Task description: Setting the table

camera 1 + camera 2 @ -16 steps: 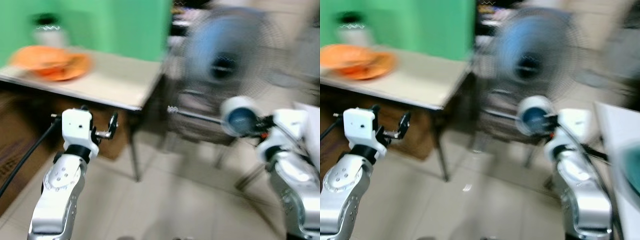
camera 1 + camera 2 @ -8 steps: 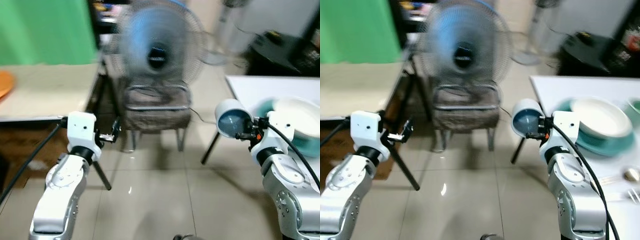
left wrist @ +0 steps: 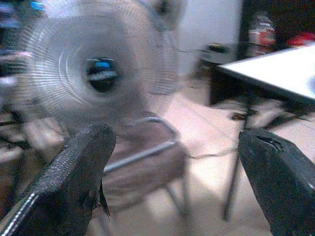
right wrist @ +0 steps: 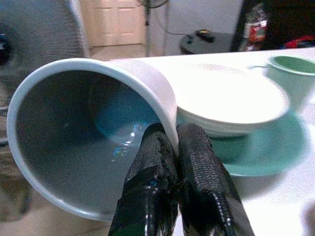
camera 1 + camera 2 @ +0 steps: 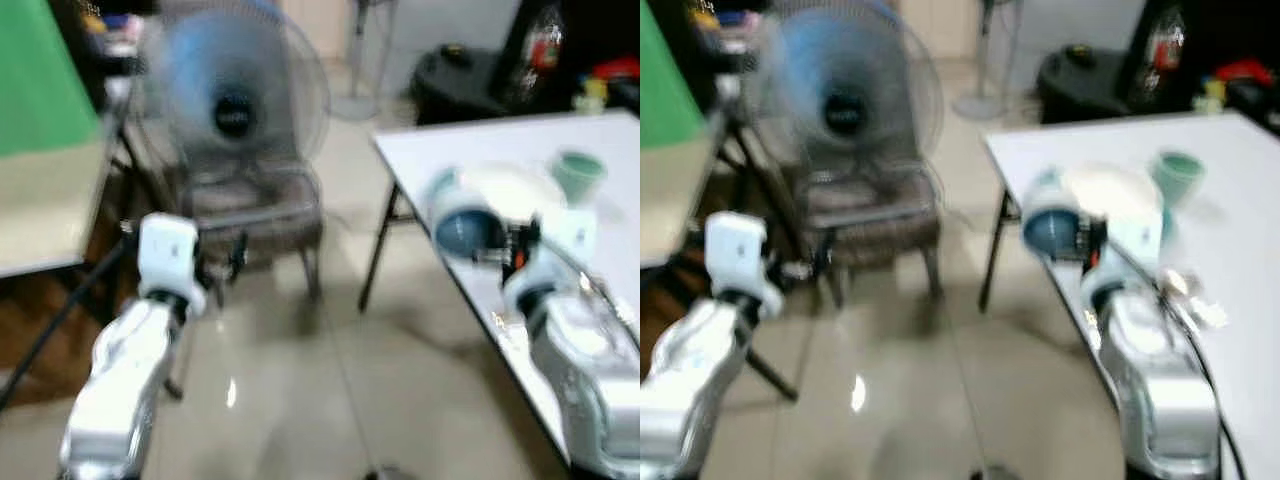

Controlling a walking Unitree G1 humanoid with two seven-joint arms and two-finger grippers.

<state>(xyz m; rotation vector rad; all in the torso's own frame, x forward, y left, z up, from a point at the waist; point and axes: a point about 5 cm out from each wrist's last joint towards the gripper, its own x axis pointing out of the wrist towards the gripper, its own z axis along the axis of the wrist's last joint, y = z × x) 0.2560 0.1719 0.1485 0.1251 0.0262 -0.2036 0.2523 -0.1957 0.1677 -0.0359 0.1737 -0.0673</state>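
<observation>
My right gripper (image 4: pixel 174 147) is shut on the rim of a white cup with a blue inside (image 4: pixel 88 132), which lies on its side with its mouth toward the camera. In the eye views the cup (image 5: pixel 465 228) hangs at the near left corner of the white table (image 5: pixel 600 140). Just behind it a white bowl (image 4: pixel 231 98) sits on a teal plate (image 4: pixel 256 157), and a pale green cup (image 5: pixel 1177 175) stands farther back. My left gripper (image 3: pixel 177 187) is open and holds nothing, raised in front of the fan.
A standing fan (image 5: pixel 235 100) rests on a chair (image 5: pixel 255 205) ahead on the left. A beige table (image 5: pixel 40 210) with a green wall behind it is at the far left. Dark bins and bottles (image 5: pixel 460 80) stand beyond the white table. Tiled floor (image 5: pixel 330 380) lies between the tables.
The camera has swung right: the beige table slid out to the left and the white table with its dishes came in. Both arms have moved too, the cup still held.
</observation>
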